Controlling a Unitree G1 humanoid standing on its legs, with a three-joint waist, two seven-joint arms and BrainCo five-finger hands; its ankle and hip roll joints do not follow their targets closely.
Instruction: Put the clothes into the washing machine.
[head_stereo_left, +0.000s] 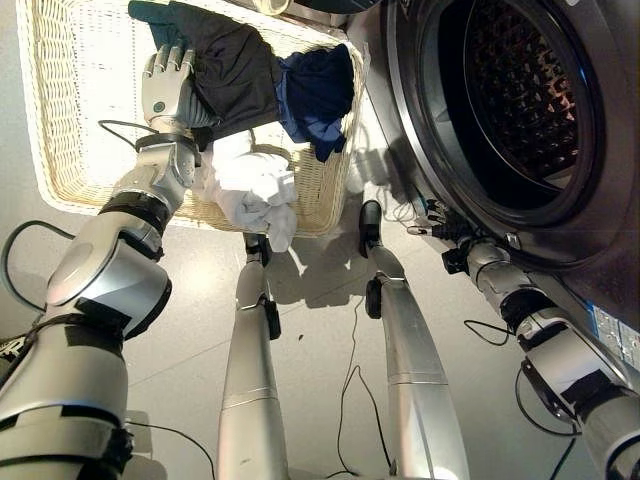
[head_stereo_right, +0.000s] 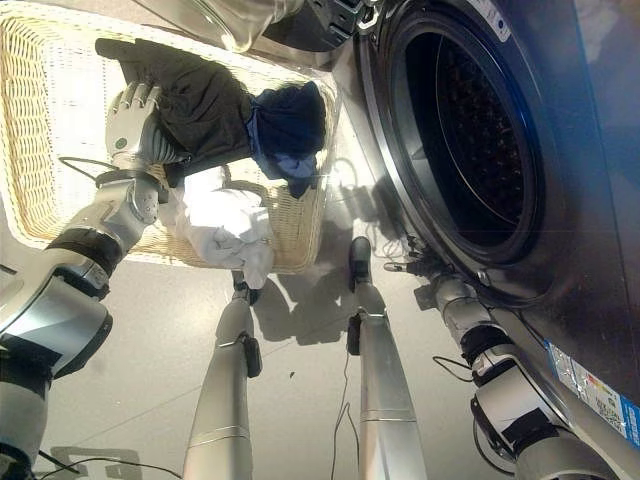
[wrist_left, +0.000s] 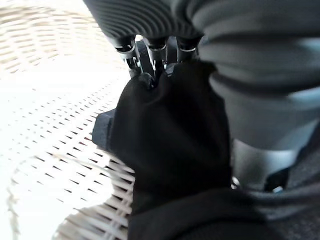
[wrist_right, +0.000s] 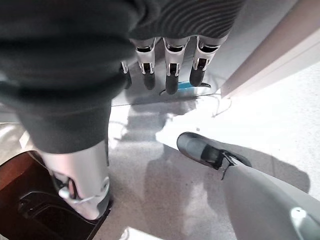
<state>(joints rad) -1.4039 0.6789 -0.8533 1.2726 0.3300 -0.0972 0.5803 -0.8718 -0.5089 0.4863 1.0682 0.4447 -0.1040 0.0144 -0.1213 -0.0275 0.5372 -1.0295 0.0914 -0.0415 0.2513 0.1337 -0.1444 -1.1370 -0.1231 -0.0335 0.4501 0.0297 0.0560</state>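
Here, left hand (head_stereo_left: 167, 88) in the white wicker basket (head_stereo_left: 60, 150), fingers (wrist_left: 156, 52) open on the black garment (head_stereo_left: 235, 75), right hand (wrist_right: 167, 65) fingers straight and apart, beside the washing machine drum (head_stereo_left: 520, 100).

Home laundry corner: front-loading washing machine (head_stereo_left: 520, 110), wicker laundry basket (head_stereo_left: 70, 130) of clothes (head_stereo_left: 250, 75).

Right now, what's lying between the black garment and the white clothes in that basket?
In the left eye view, nothing lies between them; the left hand and its wrist are to their left: fingers on the black garment, white clothes just behind the wrist, inside the wicker basket.
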